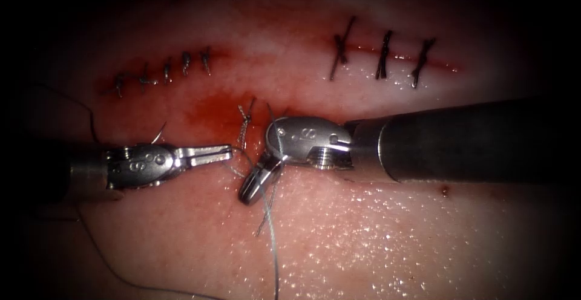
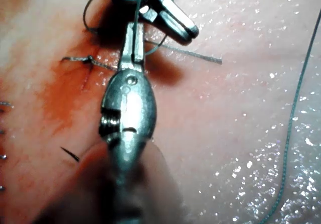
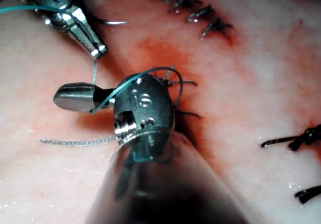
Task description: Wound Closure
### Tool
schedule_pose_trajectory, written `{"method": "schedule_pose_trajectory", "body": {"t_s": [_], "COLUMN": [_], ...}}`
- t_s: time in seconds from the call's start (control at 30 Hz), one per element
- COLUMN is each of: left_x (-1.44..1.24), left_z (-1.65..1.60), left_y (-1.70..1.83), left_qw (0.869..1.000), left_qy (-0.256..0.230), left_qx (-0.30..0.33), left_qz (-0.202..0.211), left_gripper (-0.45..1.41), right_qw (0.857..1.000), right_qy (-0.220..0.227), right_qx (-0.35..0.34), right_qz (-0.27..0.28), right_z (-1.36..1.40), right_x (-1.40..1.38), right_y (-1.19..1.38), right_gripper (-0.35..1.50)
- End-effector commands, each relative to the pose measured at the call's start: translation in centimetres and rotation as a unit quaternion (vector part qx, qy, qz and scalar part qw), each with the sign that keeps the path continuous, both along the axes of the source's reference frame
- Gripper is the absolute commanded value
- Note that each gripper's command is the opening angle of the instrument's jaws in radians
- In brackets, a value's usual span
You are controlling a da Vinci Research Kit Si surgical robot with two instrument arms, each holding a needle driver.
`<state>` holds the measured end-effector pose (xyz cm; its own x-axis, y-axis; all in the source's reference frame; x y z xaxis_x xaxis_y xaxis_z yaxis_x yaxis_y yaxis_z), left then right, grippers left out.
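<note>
Nearest the endoscope, a pale grey-green thread (image 1: 273,251) trails across the wet, glistening pink tissue (image 1: 363,233) and climbs to the right tool (image 1: 248,192), a silver wristed needle driver on a dark shaft, bent down and to the left. Its jaws are pressed together. In the right wrist view the thread (image 3: 108,97) lies looped over its wrist, and it cannot be told whether a strand is pinched between the jaws. Just beside it, slightly farther back, the left tool (image 1: 225,151), a matching silver driver lying level, is clenched on the thread at its tip. From there a frayed, twisted length rises to a small knot (image 1: 244,117) at the edge of a patch of red fluid (image 1: 209,115). Neither tool holds a needle. A thin dark curved sliver (image 1: 160,132) stands out of the tissue just beyond the left tool's wrist; it is the needle. Farthest back runs the cut (image 1: 363,51), crossed by dark stitches (image 1: 384,55) on the right stretch and by shorter ones on the left.
</note>
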<state>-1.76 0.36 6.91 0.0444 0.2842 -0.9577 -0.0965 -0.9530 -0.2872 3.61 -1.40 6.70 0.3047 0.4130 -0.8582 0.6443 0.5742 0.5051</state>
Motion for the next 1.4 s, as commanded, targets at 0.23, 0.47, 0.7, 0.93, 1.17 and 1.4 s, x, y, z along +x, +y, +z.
{"method": "schedule_pose_trajectory", "body": {"t_s": [0.23, 0.47, 0.7, 0.93, 1.17, 1.4], "left_x": [-0.06, -0.05, -0.03, -0.01, 0.0, -0.01], "left_z": [0.05, 0.01, -0.05, -0.09, -0.16, -0.25], "left_y": [-0.01, -0.03, -0.08, -0.17, -0.29, -0.48], "left_qw": [1.0, 1.0, 1.0, 1.0, 1.0, 1.0], "left_qy": [0.0, -0.001, -0.002, -0.004, -0.006, -0.009], "left_qx": [0.007, 0.009, 0.01, 0.01, 0.01, 0.009], "left_qz": [-0.001, -0.001, 0.001, 0.004, 0.007, 0.01], "left_gripper": [-0.45, -0.45, -0.45, -0.45, -0.45, -0.45], "right_qw": [0.996, 0.98, 0.968, 0.958, 0.942, 0.933], "right_qy": [-0.019, -0.058, -0.074, -0.098, -0.114, -0.124], "right_qx": [-0.078, -0.164, -0.202, -0.231, -0.265, -0.273], "right_qz": [-0.049, -0.099, -0.126, -0.138, -0.17, -0.201], "right_z": [-0.07, -0.02, 0.08, 0.28, 0.39, 0.33], "right_x": [0.16, 0.17, 0.14, 0.11, 0.05, -0.01], "right_y": [-0.21, -0.19, -0.24, -0.32, -0.4, -0.4], "right_gripper": [0.91, 0.94, 0.86, 0.83, 0.61, -0.35]}}
